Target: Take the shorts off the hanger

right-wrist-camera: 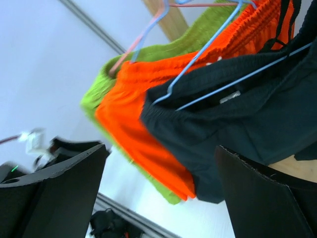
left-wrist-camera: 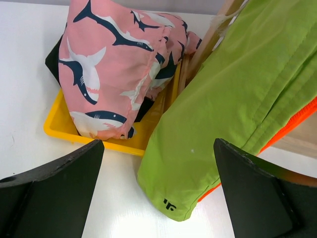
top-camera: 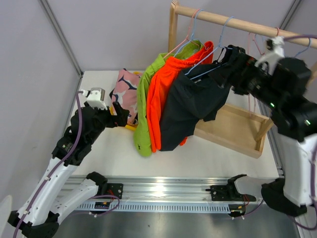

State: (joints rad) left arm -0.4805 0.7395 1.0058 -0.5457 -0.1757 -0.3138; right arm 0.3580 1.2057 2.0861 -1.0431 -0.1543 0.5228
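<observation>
Black shorts [top-camera: 198, 99] hang mid-frame beside orange shorts [top-camera: 163, 94]; right claw [right-wrist-camera: 161, 148], upper right, gapes empty. Left claw [left-wrist-camera: 158, 141], lower left, gapes too.

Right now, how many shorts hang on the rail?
3: lime green shorts leftmost, orange shorts in the middle, black shorts rightmost. Another could hide behind.

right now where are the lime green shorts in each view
Top external: the lime green shorts hang left of centre, the leftmost garment on the rail.
Left wrist: they fill the right half, hem low.
Right wrist: upper left, behind the other garments.
Shared landmark: the orange shorts right beside them in all three views.
</observation>
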